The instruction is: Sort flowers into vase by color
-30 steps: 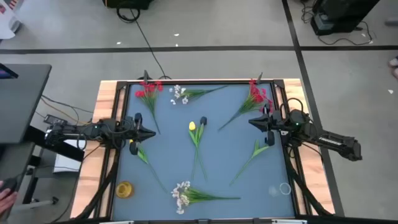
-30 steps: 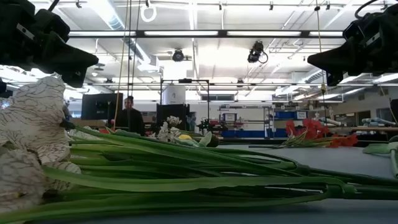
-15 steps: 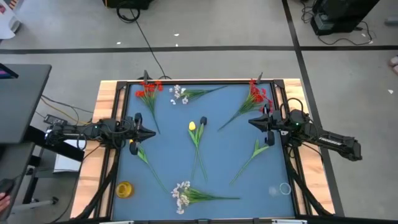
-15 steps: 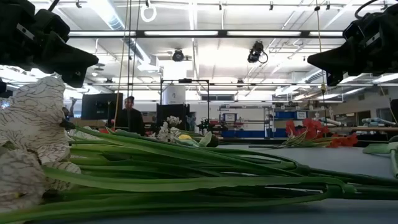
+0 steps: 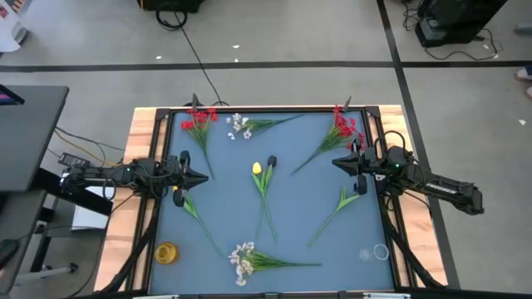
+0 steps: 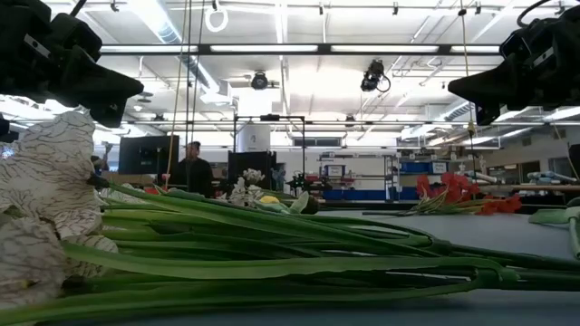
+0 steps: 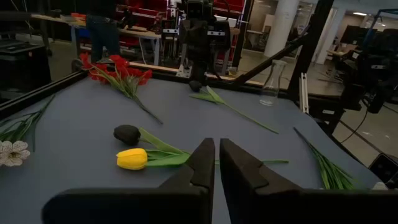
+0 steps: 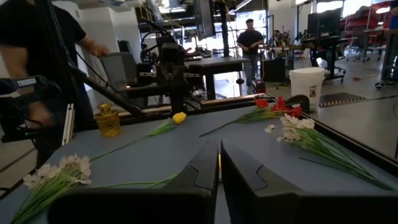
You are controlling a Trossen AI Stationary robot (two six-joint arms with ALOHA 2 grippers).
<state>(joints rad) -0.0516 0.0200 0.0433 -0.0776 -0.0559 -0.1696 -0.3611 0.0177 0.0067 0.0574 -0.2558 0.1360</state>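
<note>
Several artificial flowers lie flat on the blue table top. Red blooms [image 5: 198, 120] and a white spray [image 5: 240, 126] are at the far left, and more red blooms [image 5: 343, 129] at the far right. A yellow tulip [image 5: 257, 169] lies mid-table beside a dark bud [image 5: 271, 162]. Another yellow tulip [image 5: 177, 198] lies on the left, a white spray [image 5: 243, 259] at the near edge, and a green stem [image 5: 342, 202] on the right. My left gripper [image 5: 205, 177] hovers shut at the left side. My right gripper [image 5: 334, 162] hovers shut at the right side. Neither touches a flower.
A yellow vase [image 5: 166, 252] stands at the near left corner and a clear glass vase [image 5: 380, 252] at the near right corner. A black frame [image 5: 266, 109] edges the table. People stand in the room beyond the table.
</note>
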